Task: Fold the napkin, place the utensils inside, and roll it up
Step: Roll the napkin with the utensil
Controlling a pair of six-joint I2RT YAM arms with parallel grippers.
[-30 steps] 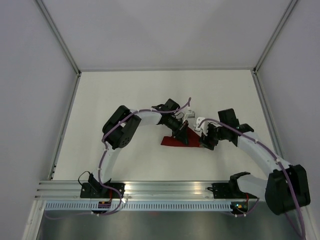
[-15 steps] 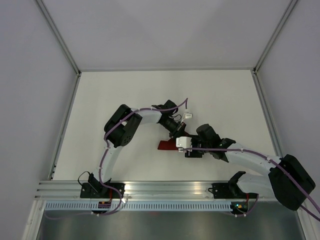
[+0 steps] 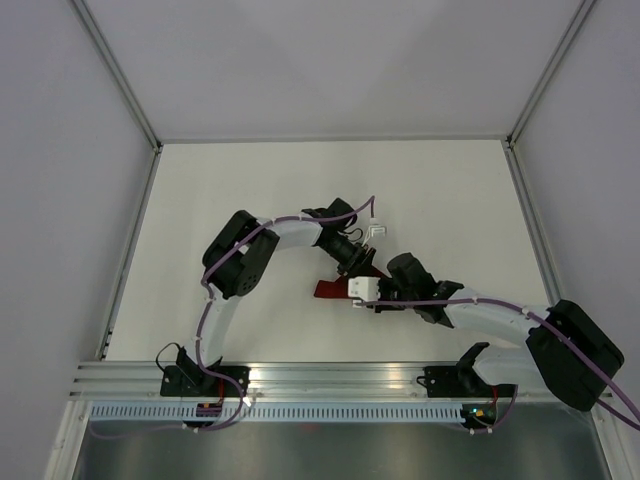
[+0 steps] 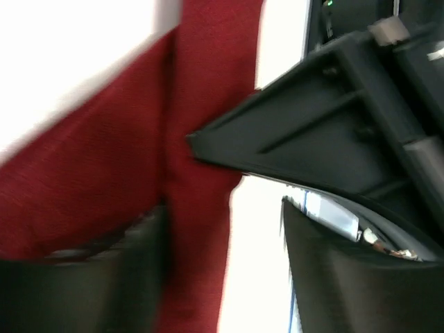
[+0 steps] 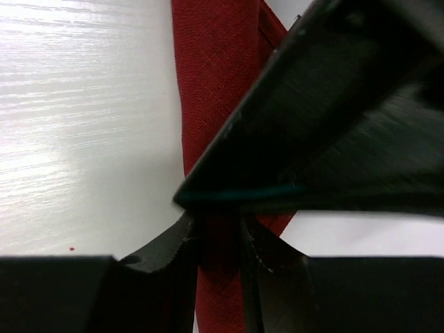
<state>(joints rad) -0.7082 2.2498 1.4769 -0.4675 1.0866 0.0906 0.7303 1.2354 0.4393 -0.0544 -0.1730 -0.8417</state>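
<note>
The napkin (image 3: 326, 289) is a dark red narrow strip of cloth lying on the white table, mostly covered by both grippers in the top view. My left gripper (image 3: 361, 263) is over its right part. In the left wrist view the left gripper (image 4: 222, 208) is open, and the napkin (image 4: 201, 104) runs beside its left finger (image 4: 104, 277). My right gripper (image 3: 356, 293) reaches in from the right. In the right wrist view the right gripper (image 5: 220, 232) is shut on the napkin (image 5: 208, 83), which is pinched between both fingers. The utensils are hidden.
The two grippers crowd each other. The black body of the right gripper (image 4: 333, 125) fills the upper right of the left wrist view, and a left finger (image 5: 333, 125) crosses the right wrist view. White table (image 3: 250, 190) and side walls surround them.
My left gripper has opened and let go of the napkin. My right arm swung left to the napkin and its jaws closed on the cloth.
</note>
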